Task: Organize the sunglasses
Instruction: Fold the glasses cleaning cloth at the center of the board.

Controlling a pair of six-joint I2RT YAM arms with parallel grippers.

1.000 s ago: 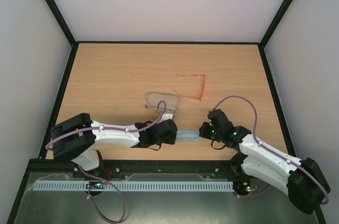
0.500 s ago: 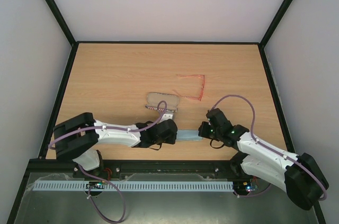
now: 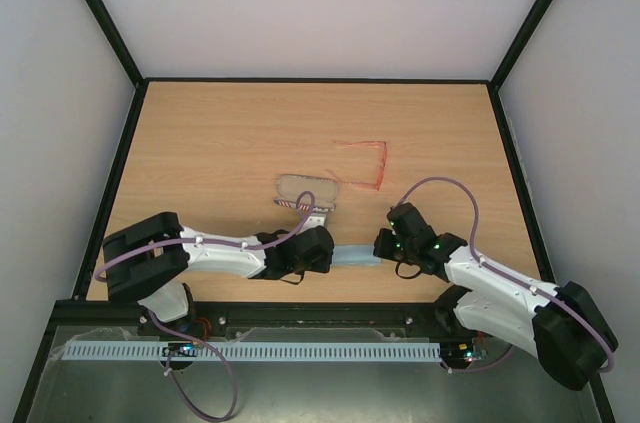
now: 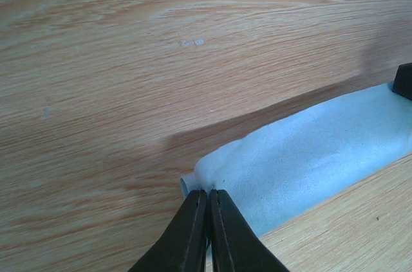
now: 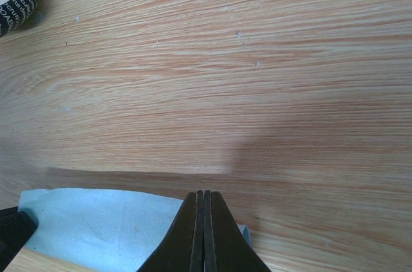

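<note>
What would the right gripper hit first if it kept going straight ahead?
Likely the bare table just beyond the cloth it holds; the case sits well off that line. Depth is unclear.

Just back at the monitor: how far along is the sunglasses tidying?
Nothing looks finished. In hand: the left hand and right hand each pinch an end of the light blue cloth. Left: the thin red wire-framed sunglasses lie on the wooden table, apart from the oblong flag-patterned case.
</note>
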